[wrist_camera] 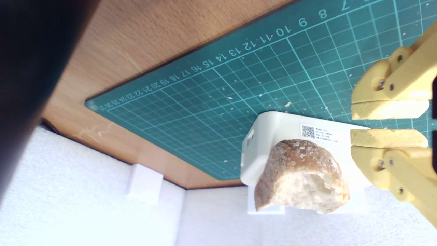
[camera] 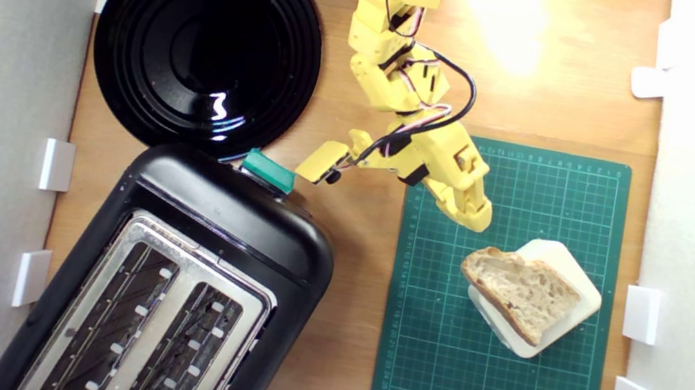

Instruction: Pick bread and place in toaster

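Hand (camera: 473, 215) hovers over the green cutting mat (camera: 435, 348), near the bread (camera: 519, 292) but not touching it; its jaws stand nearly together with only a narrow gap, holding nothing. Bread lies flat on a cream rounded block (camera: 575, 276), which lifts its crust edge clear of the mat, probably so a finger can get beneath. Toaster (camera: 194, 282) sits well apart at the exterior view's left, slots up and empty. Black plate (camera: 207, 44) lies behind it on the table (camera: 333, 374).
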Motion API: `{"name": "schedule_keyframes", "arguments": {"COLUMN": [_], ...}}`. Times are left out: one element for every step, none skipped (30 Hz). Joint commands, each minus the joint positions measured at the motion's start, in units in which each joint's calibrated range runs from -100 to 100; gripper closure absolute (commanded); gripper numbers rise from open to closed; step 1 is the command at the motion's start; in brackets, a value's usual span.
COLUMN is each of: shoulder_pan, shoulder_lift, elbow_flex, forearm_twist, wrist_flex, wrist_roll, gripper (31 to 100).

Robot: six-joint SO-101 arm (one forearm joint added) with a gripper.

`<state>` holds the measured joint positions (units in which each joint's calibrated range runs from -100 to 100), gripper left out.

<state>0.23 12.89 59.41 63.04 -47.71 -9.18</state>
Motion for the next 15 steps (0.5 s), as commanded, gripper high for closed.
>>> {"name": "schedule_keyframes", "arguments": {"shoulder_pan": [0.7,0.7,0.7,0.7,0.7,0.7,0.7,0.7,0.7,0.7,0.7,0.6,0.3,-0.1,-0.1], "shoulder_lift": [-1.2,-1.2,-1.2,-1.2,-1.2,-1.2,-1.2,-1.2,-1.2,-1.2,-1.2,-1.2,-1.2,-1.2,-1.2], "elbow_flex": [-2.3,-2.3,-2.3,-2.3,-2.3,-2.3,-2.3,-2.3,-2.3,-2.3,-2.3,-2.3,-2.3,-2.3,-2.3], "forearm_twist": [-0.7,-0.7,-0.7,-0.7,-0.7,-0.7,-0.7,-0.7,-0.7,-0.7,-0.8,-1.3,-2.9,-5.6,-7.3], "wrist_flex": [-1.7,-1.7,-1.7,-1.7,-1.7,-1.7,-1.7,-1.7,-1.7,-1.7,-1.7,-1.7,-1.7,-1.7,-1.7], "wrist_roll": [-0.3,-0.3,-0.3,-0.3,-0.3,-0.3,-0.3,-0.3,-0.3,-0.3,-0.3,-0.2,-0.2,-0.2,-0.2], "gripper": [70.5,68.8,67.4,66.4,64.8,63.8,62.7,61.9,60.7,59.5,58.2,56.8,55.6,54.1,53.0]}}
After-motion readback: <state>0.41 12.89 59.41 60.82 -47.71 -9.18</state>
